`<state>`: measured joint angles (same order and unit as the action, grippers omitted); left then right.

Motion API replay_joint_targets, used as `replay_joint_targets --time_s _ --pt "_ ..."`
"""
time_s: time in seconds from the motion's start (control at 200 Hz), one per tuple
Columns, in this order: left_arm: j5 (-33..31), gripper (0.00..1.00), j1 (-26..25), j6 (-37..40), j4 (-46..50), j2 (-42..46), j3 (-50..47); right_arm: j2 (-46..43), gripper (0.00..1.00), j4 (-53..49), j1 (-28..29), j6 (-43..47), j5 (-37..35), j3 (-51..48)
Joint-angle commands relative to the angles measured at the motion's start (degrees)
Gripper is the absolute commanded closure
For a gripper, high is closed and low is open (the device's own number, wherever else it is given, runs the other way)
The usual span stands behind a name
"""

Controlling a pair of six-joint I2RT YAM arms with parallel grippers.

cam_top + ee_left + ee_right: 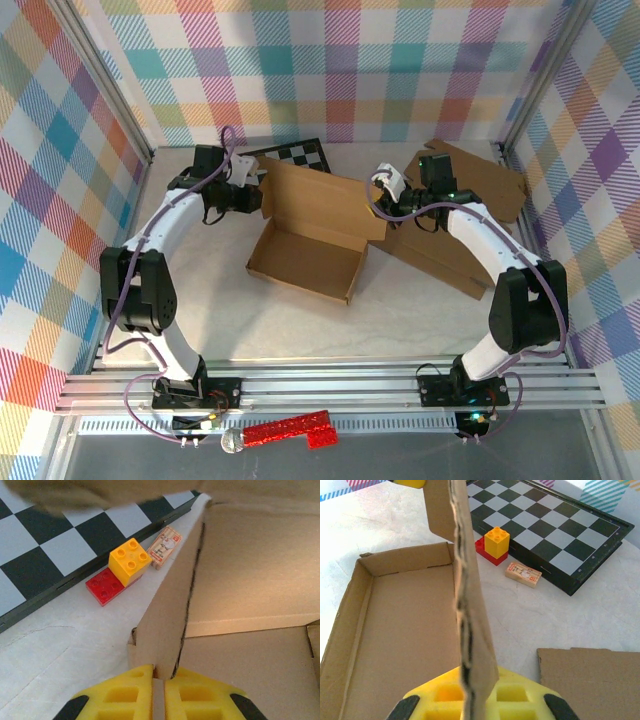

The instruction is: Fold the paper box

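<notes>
Cardboard lid (320,195) stands upright: we see left gripper (159,673) clamped on its left edge, upper-left of centre in the top view. Paper box (305,262) tray lies mid-frame, open upward, plain floor showing. Right gripper (472,676) is pinched shut on the lid's right edge.

Both arms reach forward and bend inward, left claw (160,679) and right claw (477,682) each pinched tight.
</notes>
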<state>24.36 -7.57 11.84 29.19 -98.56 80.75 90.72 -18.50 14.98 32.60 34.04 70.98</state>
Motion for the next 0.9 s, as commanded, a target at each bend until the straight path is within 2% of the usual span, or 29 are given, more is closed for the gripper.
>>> replay_joint_targets --time_s 0.0,0.07,0.16,0.355,0.43,0.74,0.895 --pt "-1.07 0.92 -1.69 0.77 1.14 2.81 -1.22 0.99 1.00 -1.01 0.28 0.60 0.68 2.05" --pt "-5.36 1.00 -2.63 -0.86 0.08 3.85 -2.60 1.11 1.00 -1.06 0.28 -0.79 0.18 2.70" --pt "-10.63 1.00 -3.76 -4.43 -2.41 5.79 -5.06 0.88 1.00 -1.54 0.36 -3.74 -1.09 3.27" --pt "-17.94 1.00 -5.77 -9.57 -6.62 8.83 -9.72 -1.29 0.78 -3.66 0.33 -7.89 -3.77 3.01" --pt "-18.46 1.00 -5.92 -10.16 -7.13 9.26 -10.26 -2.82 0.73 -4.33 0.40 -8.04 -5.31 2.12" --pt "-17.44 1.00 -6.20 -9.24 -5.54 8.92 -9.15 -3.05 0.71 -4.96 0.32 -7.34 -8.66 -0.11" --pt "-17.21 1.00 -6.31 -9.34 -4.84 8.39 -8.77 -2.03 0.64 -4.99 0.31 -7.80 -10.77 -0.48"
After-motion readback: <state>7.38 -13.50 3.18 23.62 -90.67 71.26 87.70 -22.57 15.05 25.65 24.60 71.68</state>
